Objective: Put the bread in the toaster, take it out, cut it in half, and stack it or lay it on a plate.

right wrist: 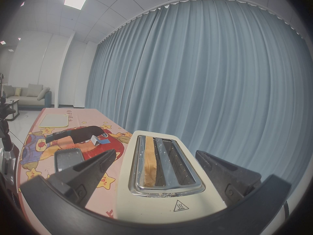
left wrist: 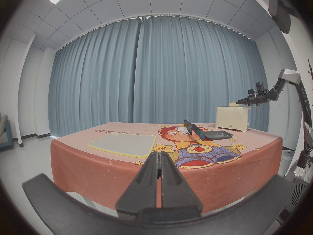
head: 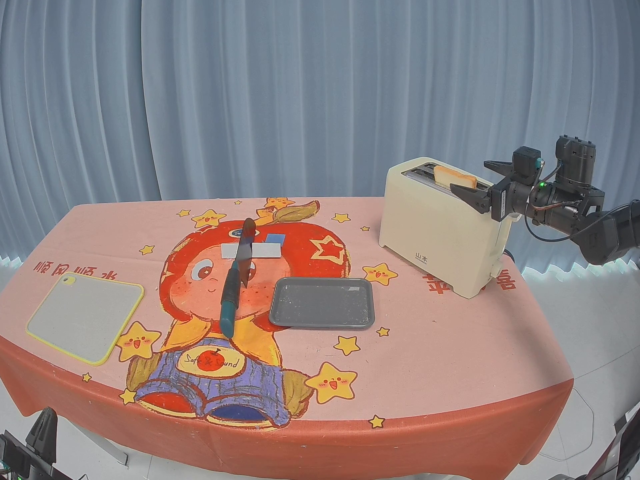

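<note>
The bread (head: 455, 177) sits in the toaster (head: 437, 235) slot with its top edge poking out, and the right gripper (right wrist: 156, 154) is spread wide just by the toaster's top. Toast is probably light but crumbly, so I'd gently pinch the flat faces up there. Left gripper (left wrist: 159, 170) is pressed together, low by the table's near edge.

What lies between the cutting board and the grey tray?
The knife, its blade resting on a small white stand, seen in the head view.
</note>
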Controlling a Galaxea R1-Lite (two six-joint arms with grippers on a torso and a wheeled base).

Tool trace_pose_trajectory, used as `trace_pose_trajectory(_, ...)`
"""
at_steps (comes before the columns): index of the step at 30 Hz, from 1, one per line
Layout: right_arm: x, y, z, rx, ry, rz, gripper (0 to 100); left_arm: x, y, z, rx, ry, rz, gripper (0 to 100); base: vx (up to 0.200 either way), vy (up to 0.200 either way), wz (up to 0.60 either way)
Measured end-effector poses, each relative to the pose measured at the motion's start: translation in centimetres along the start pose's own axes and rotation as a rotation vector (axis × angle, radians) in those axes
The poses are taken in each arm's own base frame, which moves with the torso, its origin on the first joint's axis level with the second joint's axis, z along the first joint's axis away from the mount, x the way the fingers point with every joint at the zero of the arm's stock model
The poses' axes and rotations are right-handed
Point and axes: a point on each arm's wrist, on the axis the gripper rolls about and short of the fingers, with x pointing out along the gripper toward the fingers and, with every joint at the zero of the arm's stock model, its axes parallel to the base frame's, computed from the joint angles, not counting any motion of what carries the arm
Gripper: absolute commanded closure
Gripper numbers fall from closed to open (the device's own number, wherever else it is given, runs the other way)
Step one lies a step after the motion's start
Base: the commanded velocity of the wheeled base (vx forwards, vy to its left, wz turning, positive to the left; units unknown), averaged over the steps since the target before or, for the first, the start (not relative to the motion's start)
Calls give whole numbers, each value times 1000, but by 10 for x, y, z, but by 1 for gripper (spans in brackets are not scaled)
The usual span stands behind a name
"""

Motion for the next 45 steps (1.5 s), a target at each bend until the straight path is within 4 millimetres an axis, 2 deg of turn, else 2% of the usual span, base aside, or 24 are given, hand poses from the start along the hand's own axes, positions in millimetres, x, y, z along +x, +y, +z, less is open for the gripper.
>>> trace_pose_trajectory(6, -21, 3, 10, 18, 5, -81, 0, 0, 0, 0, 0, 0, 0, 100, 0, 0, 0)
trace_pose_trajectory(12, -48, 10, 21, 147, 2, -180, 0, 0, 0, 0, 0, 0, 0, 100, 0, 0, 0)
trace_pose_trajectory(22, -87, 26, 21, 236, 5, -226, 0, 0, 0, 0, 0, 0, 0, 100, 0, 0, 0)
trace_pose_trajectory(35, -126, 54, 16, 382, -4, -195, 0, 0, 0, 0, 0, 0, 0, 100, 0, 0, 0)
trace_pose_trajectory(45, -157, 72, -5, 470, 33, -183, 0, 0, 0, 0, 0, 0, 0, 100, 0, 0, 0)
